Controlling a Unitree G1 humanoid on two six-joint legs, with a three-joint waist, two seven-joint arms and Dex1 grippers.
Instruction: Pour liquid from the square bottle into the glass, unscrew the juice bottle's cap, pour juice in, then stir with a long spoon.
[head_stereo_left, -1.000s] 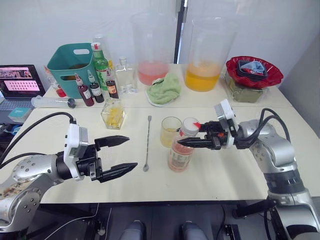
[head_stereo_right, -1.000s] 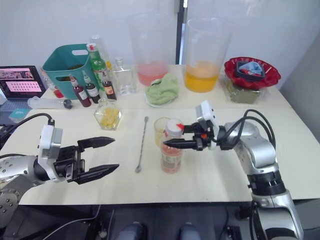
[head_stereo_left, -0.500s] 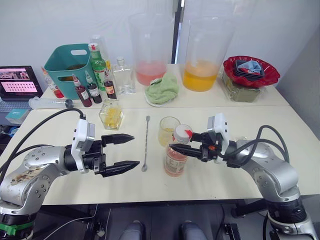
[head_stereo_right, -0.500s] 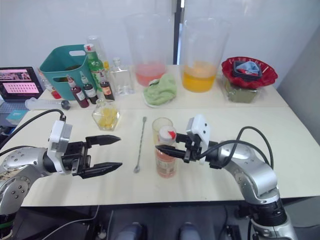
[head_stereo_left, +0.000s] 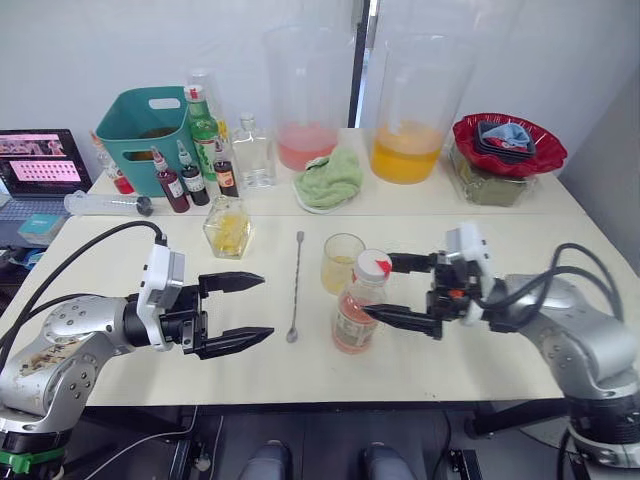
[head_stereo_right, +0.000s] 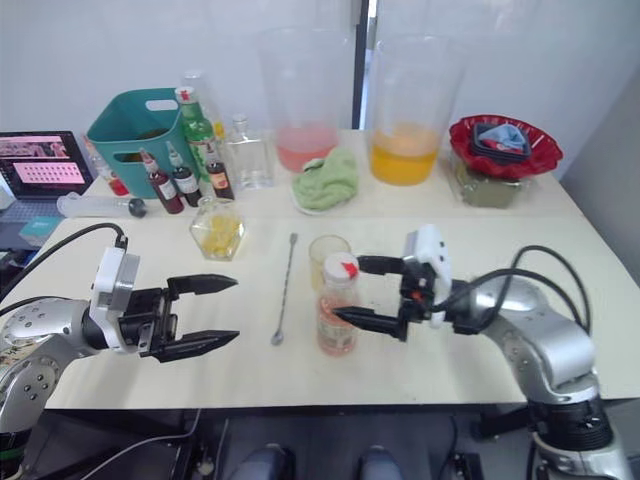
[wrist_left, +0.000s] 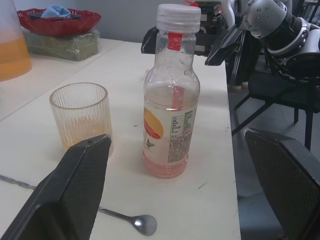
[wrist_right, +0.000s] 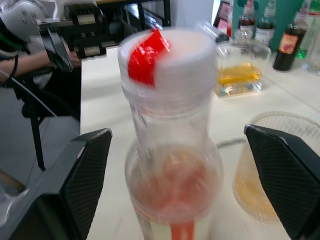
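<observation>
Beside the glass (head_stereo_left: 341, 262), juice bottle (head_stereo_left: 355, 305) stands capped

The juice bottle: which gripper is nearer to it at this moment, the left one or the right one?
The right. The right gripper is open just beside the juice bottle, its fingers reaching toward the bottle without touching it. The left gripper is open too, farther off, beyond the long spoon.

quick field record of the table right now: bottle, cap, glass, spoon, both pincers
juice bottle: upright, beside the glass, pink juice up to about the shoulder
cap: on
glass: holds some yellow liquid
square bottle: standing, not held
long spoon: flat on table, untouched
left pincer: open, empty
right pincer: open, by the juice bottle, not gripping
</observation>
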